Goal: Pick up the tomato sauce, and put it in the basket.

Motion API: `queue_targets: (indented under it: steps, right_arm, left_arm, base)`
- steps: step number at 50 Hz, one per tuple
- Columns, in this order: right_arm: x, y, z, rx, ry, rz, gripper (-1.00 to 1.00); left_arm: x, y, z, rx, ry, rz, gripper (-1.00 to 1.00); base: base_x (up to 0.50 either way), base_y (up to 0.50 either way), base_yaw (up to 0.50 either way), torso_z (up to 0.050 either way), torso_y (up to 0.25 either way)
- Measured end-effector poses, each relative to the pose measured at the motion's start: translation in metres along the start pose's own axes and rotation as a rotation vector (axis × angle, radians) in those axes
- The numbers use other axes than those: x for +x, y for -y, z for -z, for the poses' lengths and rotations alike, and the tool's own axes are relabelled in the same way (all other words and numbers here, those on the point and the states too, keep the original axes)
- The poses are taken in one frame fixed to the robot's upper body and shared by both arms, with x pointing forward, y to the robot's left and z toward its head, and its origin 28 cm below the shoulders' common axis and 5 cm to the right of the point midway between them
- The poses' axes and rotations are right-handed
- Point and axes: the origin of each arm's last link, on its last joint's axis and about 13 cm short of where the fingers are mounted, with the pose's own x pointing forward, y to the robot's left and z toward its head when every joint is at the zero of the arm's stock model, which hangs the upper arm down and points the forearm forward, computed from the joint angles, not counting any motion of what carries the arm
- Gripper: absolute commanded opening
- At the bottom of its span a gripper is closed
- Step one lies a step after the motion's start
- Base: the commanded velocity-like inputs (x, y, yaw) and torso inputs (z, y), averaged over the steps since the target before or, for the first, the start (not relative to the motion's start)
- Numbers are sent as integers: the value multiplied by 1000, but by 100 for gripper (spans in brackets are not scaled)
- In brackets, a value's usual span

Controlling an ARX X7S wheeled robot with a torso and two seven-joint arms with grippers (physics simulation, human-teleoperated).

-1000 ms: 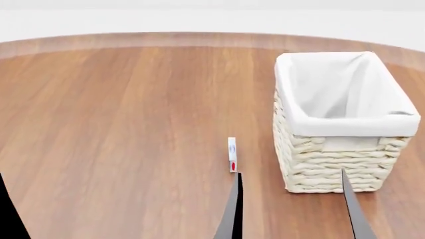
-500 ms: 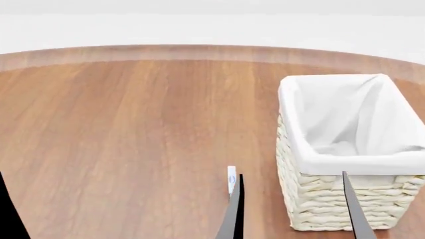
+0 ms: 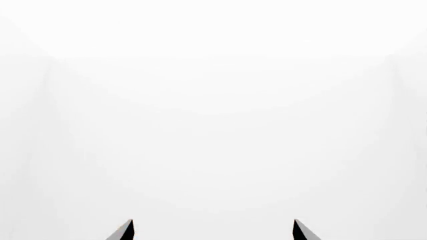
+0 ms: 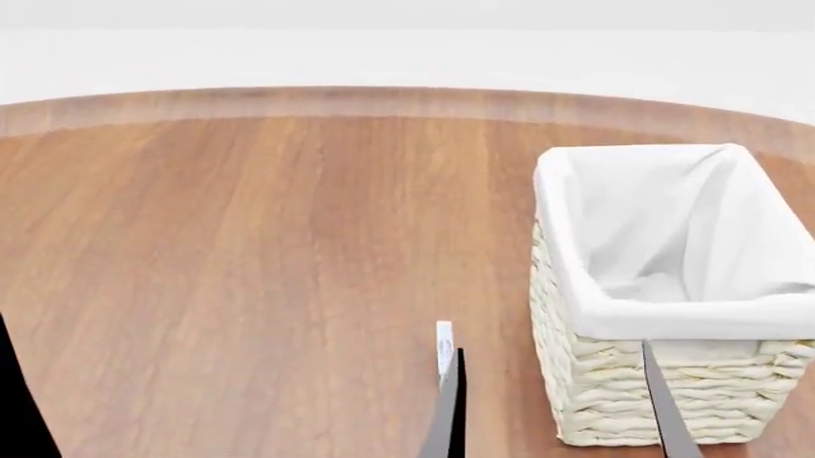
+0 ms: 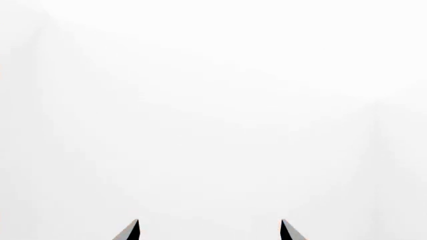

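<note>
The tomato sauce is in the head view, left of the basket. The basket [image 4: 662, 401], cream wicker with a white cloth liner, stands at the right of the wooden table and looks empty. My right gripper [image 4: 552, 348] is open. Its two dark fingertips rise from the bottom edge of the head view, one in front of the basket's near wall. In the right wrist view [image 5: 210, 222] its tips stand wide apart against plain white. My left gripper [image 3: 213, 222] is open too, with only white ahead of it. Only a dark sliver of it [image 4: 15, 401] shows at the bottom left of the head view.
The tomato sauce, a thin white upright slab [image 4: 444, 342] with a small red mark, stands on the table left of the basket, right behind my right gripper's left fingertip. The brown wooden table [image 4: 255, 239] ends in a curved far edge, with white floor beyond.
Since one second ago the head view has shifted, so the basket and slab sit lower in the picture. In the last half second the right gripper's right fingertip has moved slightly left.
</note>
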Motion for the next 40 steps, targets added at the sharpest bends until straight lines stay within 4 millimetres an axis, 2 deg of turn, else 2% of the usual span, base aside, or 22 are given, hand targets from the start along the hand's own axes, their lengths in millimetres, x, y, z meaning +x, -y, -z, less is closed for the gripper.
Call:
queue_targets:
  steps: [20, 40]
  right_arm:
    - [-49, -6, 8, 56, -231, -45, 100]
    - [-100, 0, 20, 19, -465, -31, 100]
  left_arm:
    - [-1, 1, 3, -12, -12, 12, 100]
    - [-1, 4, 7, -19, -21, 28, 100]
  base:
    - [0, 0, 0, 0, 0]
    - [0, 0, 0, 0, 0]
